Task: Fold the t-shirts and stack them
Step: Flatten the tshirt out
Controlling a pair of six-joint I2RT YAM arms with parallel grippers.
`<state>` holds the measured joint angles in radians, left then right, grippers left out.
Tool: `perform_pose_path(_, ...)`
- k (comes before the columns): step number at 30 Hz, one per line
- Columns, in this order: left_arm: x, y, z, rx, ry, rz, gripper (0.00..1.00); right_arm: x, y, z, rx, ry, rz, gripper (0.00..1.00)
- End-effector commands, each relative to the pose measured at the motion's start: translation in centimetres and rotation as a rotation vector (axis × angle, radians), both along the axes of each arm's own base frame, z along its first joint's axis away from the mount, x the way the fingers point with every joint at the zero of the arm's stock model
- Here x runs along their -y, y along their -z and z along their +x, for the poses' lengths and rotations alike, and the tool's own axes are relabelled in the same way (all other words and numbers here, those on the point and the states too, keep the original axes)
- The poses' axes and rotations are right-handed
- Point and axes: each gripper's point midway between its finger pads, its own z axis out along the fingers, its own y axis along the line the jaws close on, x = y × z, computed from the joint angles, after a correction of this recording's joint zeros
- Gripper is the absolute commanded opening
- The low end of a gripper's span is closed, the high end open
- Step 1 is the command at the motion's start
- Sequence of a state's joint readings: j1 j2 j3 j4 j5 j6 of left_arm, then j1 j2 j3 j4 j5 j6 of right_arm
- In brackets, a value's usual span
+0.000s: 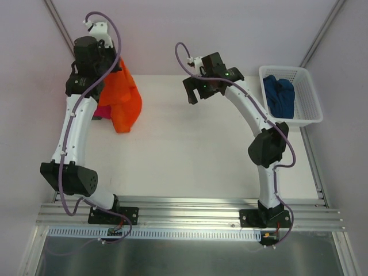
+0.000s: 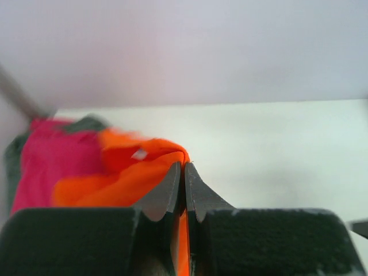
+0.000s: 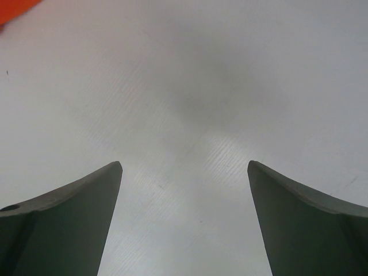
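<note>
The left fingers [image 2: 168,192] are pressed together on a fold of the orange shirt [image 2: 123,184], pinching it at its edge. The cloth hangs from them over the far left of the surface [image 1: 190,149]. The right fingers [image 3: 69,218] are spread wide with nothing between them, held over bare surface near the middle (a sliver of orange shows at the top left corner of their camera's view). Just behind the orange shirt lies the pink shirt [image 2: 49,161], folded flat and touching it. A strip of the grey shirt [image 2: 14,155] shows at its far edge, mostly hidden. Well apart from these, at the far right corner, stands the basket [image 1: 307,109], with the blue shirt [image 1: 280,95] crumpled inside it.
</note>
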<state>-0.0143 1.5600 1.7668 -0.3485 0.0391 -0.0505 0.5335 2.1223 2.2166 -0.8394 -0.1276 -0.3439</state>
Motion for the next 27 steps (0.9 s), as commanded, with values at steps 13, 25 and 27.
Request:
perform_pose_path(13,31.9,5.2,-5.3,-0.129,0.768,-0.167,0.83,15.6,-19.3,1.3,0.427,0.392,0.116,0.97)
perform_pose_path(25,30.3,11.0,-5.2,-0.209,0.712,0.007,0.99,14.5,-16.4,-2.4,0.244,0.266,0.237,0.97)
perform_pose_path(27,28.2,12.4,-5.5,-0.255,0.669,0.002,0.99,12.7,-14.5,-2.3,0.168,0.201,0.25,0.97)
